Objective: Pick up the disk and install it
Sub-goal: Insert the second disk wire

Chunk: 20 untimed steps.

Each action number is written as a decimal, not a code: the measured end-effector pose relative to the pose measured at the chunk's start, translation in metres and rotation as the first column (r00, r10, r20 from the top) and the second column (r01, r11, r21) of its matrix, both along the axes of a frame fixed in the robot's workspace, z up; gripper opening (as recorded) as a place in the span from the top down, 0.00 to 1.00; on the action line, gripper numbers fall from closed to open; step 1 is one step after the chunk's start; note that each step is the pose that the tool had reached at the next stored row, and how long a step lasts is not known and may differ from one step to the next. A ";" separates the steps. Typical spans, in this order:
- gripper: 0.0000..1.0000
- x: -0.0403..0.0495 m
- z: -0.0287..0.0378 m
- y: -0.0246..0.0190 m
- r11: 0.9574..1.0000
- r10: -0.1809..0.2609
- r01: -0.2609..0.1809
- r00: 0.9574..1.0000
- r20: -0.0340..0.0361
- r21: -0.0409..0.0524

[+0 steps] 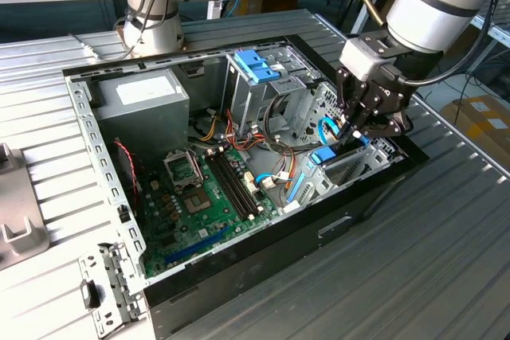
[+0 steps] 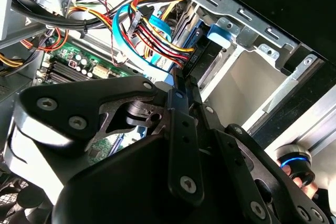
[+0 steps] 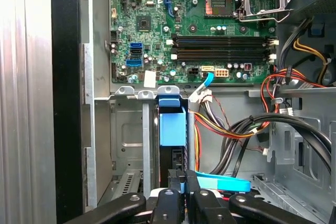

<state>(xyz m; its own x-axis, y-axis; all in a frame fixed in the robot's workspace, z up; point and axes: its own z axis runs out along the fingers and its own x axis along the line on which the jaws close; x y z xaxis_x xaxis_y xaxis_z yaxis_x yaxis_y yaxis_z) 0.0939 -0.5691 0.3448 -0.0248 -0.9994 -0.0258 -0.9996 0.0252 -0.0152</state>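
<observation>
I count one open computer case (image 1: 239, 276) on the ribbed surface (image 1: 414, 260), holding one motherboard (image 1: 199, 197) and one grey power supply (image 1: 143, 101). The arm reaches steeply down into the case's drive bay. My gripper (image 1: 356, 129) is clenched on the disk (image 3: 172, 129), standing on edge in the bay.

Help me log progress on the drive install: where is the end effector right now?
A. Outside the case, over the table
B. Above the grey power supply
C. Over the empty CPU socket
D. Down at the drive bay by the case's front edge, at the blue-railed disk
D: in the exterior view the end effector reaches into the bay at the case's edge, right at the blue-railed disk, far from the power supply and CPU socket.
</observation>
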 end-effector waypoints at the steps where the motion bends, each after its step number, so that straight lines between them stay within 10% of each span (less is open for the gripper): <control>1: 0.84 0.0000 0.0000 0.0000 1.000 0.000 0.000 1.000 0.000 0.000; 20: 0.84 0.0000 0.0030 0.0003 1.000 0.000 0.000 1.000 0.000 0.000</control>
<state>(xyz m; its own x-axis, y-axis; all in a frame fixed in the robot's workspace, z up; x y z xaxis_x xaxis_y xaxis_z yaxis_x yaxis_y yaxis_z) 0.0939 -0.5688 0.3478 -0.0248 -0.9994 -0.0261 -0.9996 0.0252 -0.0149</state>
